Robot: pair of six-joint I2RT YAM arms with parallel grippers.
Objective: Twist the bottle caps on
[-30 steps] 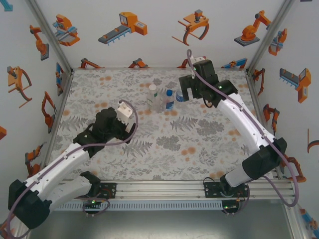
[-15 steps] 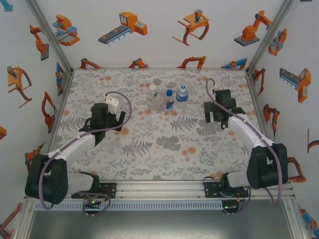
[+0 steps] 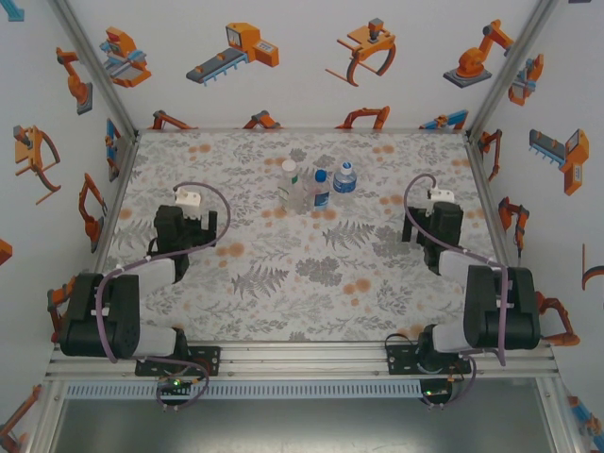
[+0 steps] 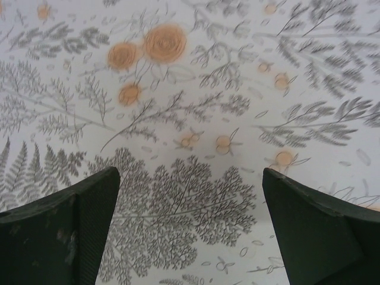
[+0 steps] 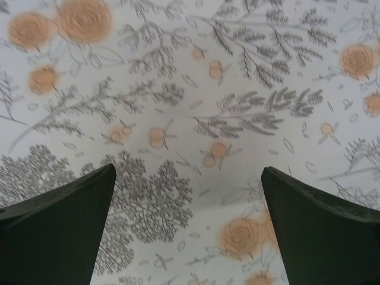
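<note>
Three small clear bottles stand together at the back middle of the table. The slim one (image 3: pixel 290 184) carries a white cap (image 3: pixel 290 166). The two blue-labelled bottles (image 3: pixel 320 192) (image 3: pixel 345 181) carry a blue cap and a white one. My left gripper (image 3: pixel 181 226) hangs over the left side of the table, well apart from the bottles. In the left wrist view it (image 4: pixel 190 172) is open with nothing but cloth between the fingers. My right gripper (image 3: pixel 436 225) hangs over the right side, also open (image 5: pixel 189 169) and holding nothing.
The flowered tablecloth (image 3: pixel 302 274) covers the whole table. Walls with orange robot pictures close in the left, back and right sides. Both arms are folded back near their bases at the near edge.
Both arms have drawn back from the middle toward their own sides. The right gripper left the rightmost bottle and came down to the right. The bottles have not moved.
</note>
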